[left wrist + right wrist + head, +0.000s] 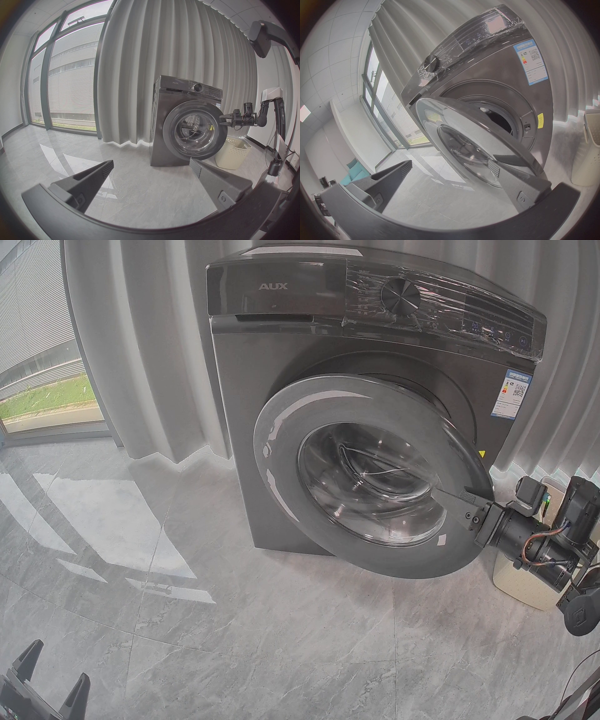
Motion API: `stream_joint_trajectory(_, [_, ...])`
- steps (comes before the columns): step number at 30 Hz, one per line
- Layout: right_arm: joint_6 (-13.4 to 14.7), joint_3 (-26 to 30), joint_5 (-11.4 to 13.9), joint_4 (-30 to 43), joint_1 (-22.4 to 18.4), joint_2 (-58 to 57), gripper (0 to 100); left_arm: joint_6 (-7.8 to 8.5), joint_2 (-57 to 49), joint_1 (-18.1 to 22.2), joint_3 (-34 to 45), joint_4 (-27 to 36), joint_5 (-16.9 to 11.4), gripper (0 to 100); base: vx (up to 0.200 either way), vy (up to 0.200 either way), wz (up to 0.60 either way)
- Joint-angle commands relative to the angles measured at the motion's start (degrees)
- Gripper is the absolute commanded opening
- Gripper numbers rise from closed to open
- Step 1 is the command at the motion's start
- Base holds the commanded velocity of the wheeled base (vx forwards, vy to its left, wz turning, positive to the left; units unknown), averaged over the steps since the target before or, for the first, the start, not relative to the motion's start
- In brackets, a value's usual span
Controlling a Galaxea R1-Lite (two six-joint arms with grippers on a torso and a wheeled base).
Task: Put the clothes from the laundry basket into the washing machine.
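Note:
The dark grey washing machine stands against the curtain, its round glass door swung partway open. My right gripper is open at the door's free edge, with one finger against the rim; from the left wrist it shows as a small right gripper beside the door. The drum opening is dark behind the door. A cream laundry basket sits on the floor to the machine's right, partly behind my right arm. My left gripper hangs open and low, far from the machine.
Grey tiled floor stretches wide in front of the machine. Pleated curtains hang behind it and a tall window is at the left. The basket stands close to the machine's right side.

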Motion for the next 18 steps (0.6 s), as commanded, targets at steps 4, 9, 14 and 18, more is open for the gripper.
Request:
stream_joint_trajectory(4, [-0.2, -0.7, 0.1, -0.3, -2.7, 1.0, 100, 0.03, 0.3, 0.0, 1.0, 0.0, -0.1, 100, 0.0, 0.0, 0.0])
stream_joint_trajectory(9, [-0.5, -1.0, 0.3, -0.3, -4.5, 1.0, 100, 0.03, 0.3, 0.0, 1.0, 0.0, -0.1, 100, 0.0, 0.0, 0.0])
stream_joint_trajectory(14, [-1.2, -1.2, 0.4, -0.3, -6.6, 1.1, 100, 0.03, 0.3, 0.0, 1.0, 0.0, -0.1, 100, 0.0, 0.0, 0.0])
stream_joint_trajectory(18, [-1.3, -1.1, 0.4, -0.9, -6.6, 1.1, 100, 0.91, 0.2, 0.0, 1.0, 0.0, -0.1, 100, 0.0, -0.1, 0.0])
